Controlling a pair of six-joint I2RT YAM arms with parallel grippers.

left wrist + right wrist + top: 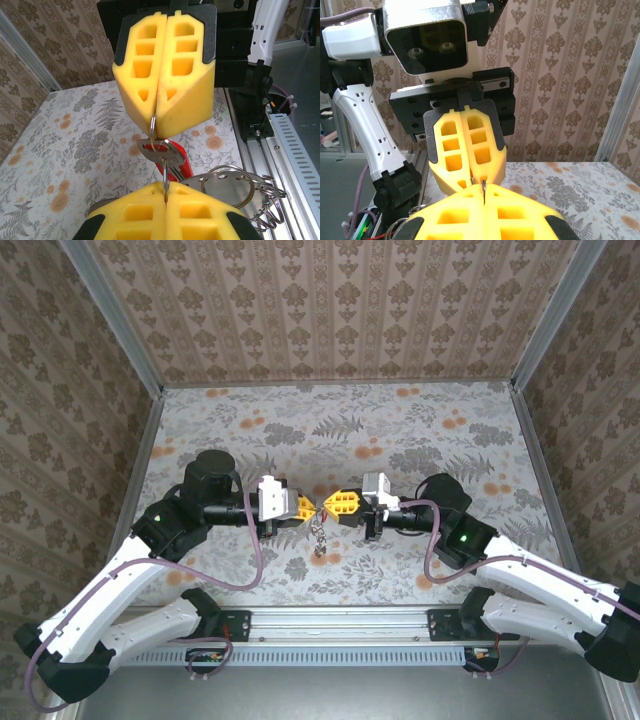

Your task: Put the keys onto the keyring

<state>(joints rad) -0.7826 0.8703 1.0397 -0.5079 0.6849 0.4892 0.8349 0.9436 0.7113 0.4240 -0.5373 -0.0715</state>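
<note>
Both arms bend at the elbow and reach inward, forearms level and pointing at each other. The left gripper (305,506) and right gripper (333,504) meet almost tip to tip at centre, each with its yellow jaws pressed together.

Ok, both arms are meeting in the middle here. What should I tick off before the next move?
1. Left gripper shut on the keyring: ok, the wire runs into its seam.
2. Right gripper shut on keyring wire too: ok.
3. Both pinch the same loop: cannot tell.
4. Key hangs on the wire between the two sets of tips: ok. Whether it is fully threaded: cannot tell.
5. Spare rings dangling beside it are clear of the table: ok.
</note>
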